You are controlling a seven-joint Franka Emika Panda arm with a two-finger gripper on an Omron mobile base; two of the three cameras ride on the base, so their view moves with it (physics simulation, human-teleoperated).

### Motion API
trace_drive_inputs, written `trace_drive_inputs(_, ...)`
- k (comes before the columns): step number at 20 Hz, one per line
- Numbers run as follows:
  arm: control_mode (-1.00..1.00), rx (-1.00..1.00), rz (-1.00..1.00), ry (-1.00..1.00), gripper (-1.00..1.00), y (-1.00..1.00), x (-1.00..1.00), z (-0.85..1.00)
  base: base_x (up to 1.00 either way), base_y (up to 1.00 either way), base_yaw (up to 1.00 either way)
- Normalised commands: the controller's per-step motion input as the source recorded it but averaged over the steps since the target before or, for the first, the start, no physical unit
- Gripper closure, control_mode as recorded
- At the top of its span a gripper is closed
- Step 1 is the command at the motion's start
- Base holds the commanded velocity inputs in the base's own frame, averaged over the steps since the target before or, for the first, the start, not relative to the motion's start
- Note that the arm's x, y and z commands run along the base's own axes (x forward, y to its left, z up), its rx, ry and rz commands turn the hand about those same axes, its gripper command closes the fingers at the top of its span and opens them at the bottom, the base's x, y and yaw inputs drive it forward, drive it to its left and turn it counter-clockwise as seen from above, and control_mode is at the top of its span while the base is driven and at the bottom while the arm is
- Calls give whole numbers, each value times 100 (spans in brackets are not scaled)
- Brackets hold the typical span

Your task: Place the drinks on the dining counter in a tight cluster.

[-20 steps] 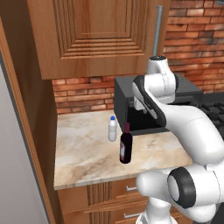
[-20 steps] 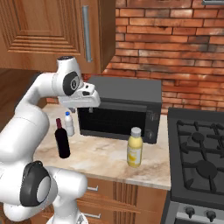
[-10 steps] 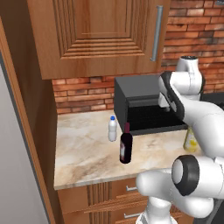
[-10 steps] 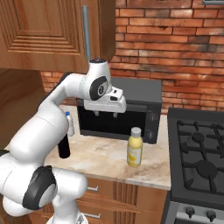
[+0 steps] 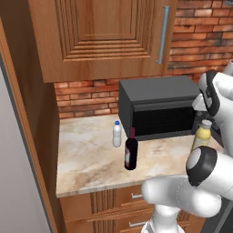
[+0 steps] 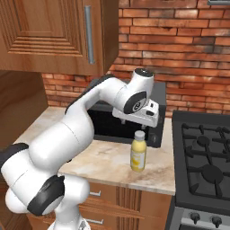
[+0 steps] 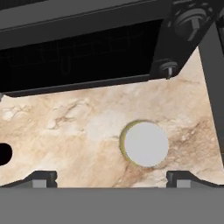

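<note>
The yellow juice bottle [image 6: 138, 155] stands on the short marble counter [image 6: 108, 164] in front of the microwave's right end. My gripper [image 6: 139, 122] hangs just above its pale cap, pointing down. In the hand view the cap [image 7: 145, 143] sits a little right of centre, and the gripper [image 7: 113, 178] is open, its fingertips [image 7: 42, 176] wide apart with nothing between them. The dark wine bottle [image 5: 131, 153] and the small white bottle [image 5: 117, 134] with a blue cap stand further left; the juice bottle [image 5: 201, 136] shows at the right. The dining counter is out of view.
A black microwave [image 5: 159, 107] stands against the brick wall behind the bottles. Wooden cabinets [image 5: 104, 36] hang low over the counter. A gas stove [image 6: 204, 166] adjoins the counter on the right. Bare marble [image 5: 86, 154] lies left of the wine bottle.
The arm has swung to the right, from near the wine bottle, past the microwave front, to above the juice bottle. The jaws stayed open. The bottles have not moved.
</note>
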Motion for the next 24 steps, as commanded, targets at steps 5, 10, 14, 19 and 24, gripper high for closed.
trace_drive_inputs(5, -100, 6, 0, -2, -100, -50, -3, -11, 0, 0, 0)
trace_drive_inputs(10, -100, 0, 0, 0, -100, 0, 2, -15, 0, 0, 0)
trace_drive_inputs(14, -100, 0, 0, 0, -100, 0, 3, -7, 0, 0, 0)
trace_drive_inputs(19, -100, -3, 0, -4, -100, 19, -5, 0, 0, 0, 0)
trace_drive_inputs(24, -100, -12, 0, -2, -100, 49, -12, 0, 0, 0, 0)
